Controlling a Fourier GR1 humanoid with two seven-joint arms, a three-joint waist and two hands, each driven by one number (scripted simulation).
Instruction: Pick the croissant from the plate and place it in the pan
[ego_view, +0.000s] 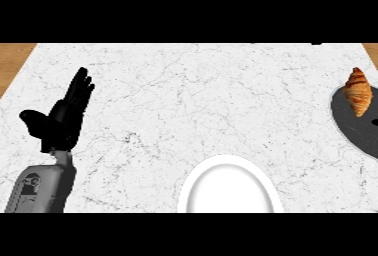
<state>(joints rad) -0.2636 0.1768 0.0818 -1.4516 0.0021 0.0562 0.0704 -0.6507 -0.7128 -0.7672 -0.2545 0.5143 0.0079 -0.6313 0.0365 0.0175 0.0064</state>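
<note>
The croissant (358, 92) lies at the far right of the head view, resting on the upper edge of the dark pan (353, 122), its length running up and down and its upper tip reaching past the pan's rim onto the marble surface (192, 100). The pan is cut off by the right edge of the view, so only its left part shows.

The left hand (65, 112) stands at the far left, fingers straight and pointing up, thumb spread out to the side, holding nothing. Its grey forearm (40, 187) comes in from the lower left corner. The croissant is well apart from this hand, across the whole width of the surface. Of the right hand only a black fingertip shows, at the right edge over the pan.

The white plate (230, 187) sits at the bottom centre, partly cut off by the lower edge, and nothing lies on it. It is between the left hand and the pan, nearer the lower edge than either the croissant or the hand's fingertips.

The middle and upper stretch of the marble surface between the hand and the pan is bare. Strips of wood (15, 60) show at the upper left and upper right corners, beyond the surface's slanting side edges.
</note>
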